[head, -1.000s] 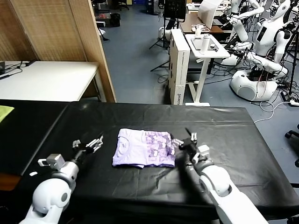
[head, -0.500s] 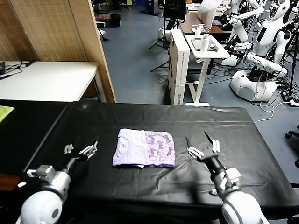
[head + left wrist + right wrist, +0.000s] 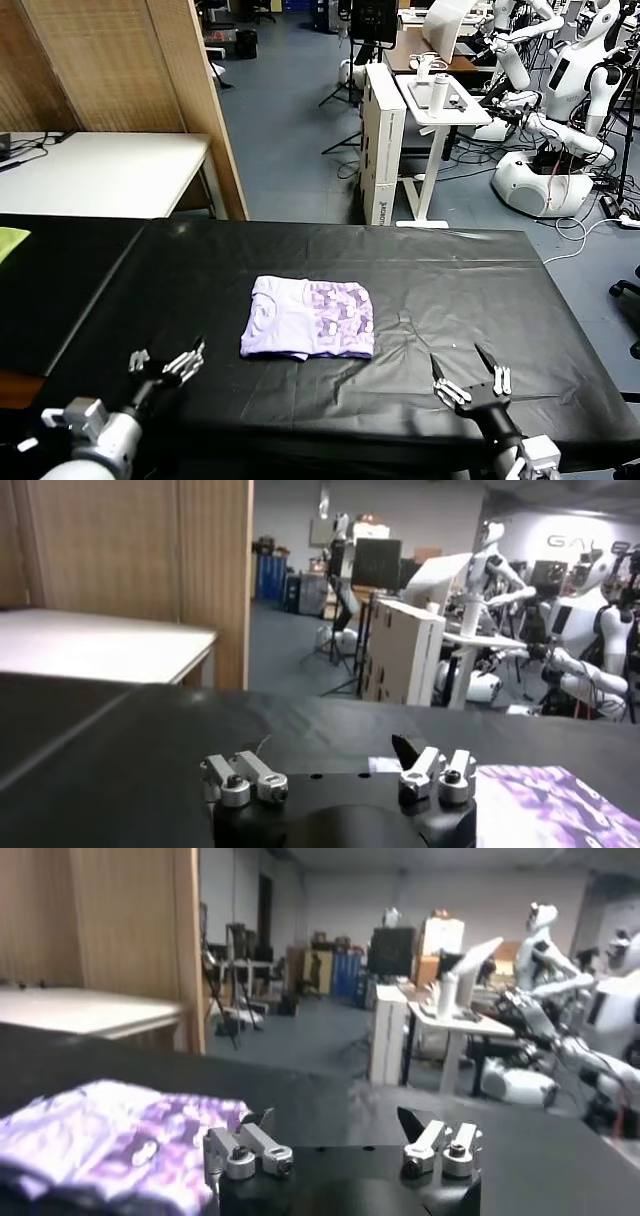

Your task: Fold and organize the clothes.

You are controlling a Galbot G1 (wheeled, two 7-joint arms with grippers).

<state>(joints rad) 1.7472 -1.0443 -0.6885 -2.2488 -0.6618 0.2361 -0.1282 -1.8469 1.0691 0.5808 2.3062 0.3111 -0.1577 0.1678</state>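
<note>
The clothes (image 3: pixel 308 318), a pale lavender T-shirt with a purple print, lie folded into a compact rectangle on the black tablecloth (image 3: pixel 470 290). My left gripper (image 3: pixel 165 361) hovers open near the front left edge, well clear of the shirt. Near the front right edge my right gripper (image 3: pixel 469 376) is open too, with nothing between its fingers. The left wrist view catches the shirt's printed corner (image 3: pixel 545 802) beside the open left gripper (image 3: pixel 338 770). In the right wrist view the folded shirt (image 3: pixel 110 1138) lies beside the open right gripper (image 3: pixel 338 1133).
A white table (image 3: pixel 100 170) and a wooden partition (image 3: pixel 130 70) stand at the back left. A yellow-green cloth scrap (image 3: pixel 10 240) lies at the far left. Beyond the table are a white cabinet (image 3: pixel 385 140), a rolling stand (image 3: pixel 440 100) and other white robots (image 3: pixel 560 110).
Both arms have pulled back from the shirt's sides toward the table's front edge and sunk lower in view. The folded shirt has stayed put.
</note>
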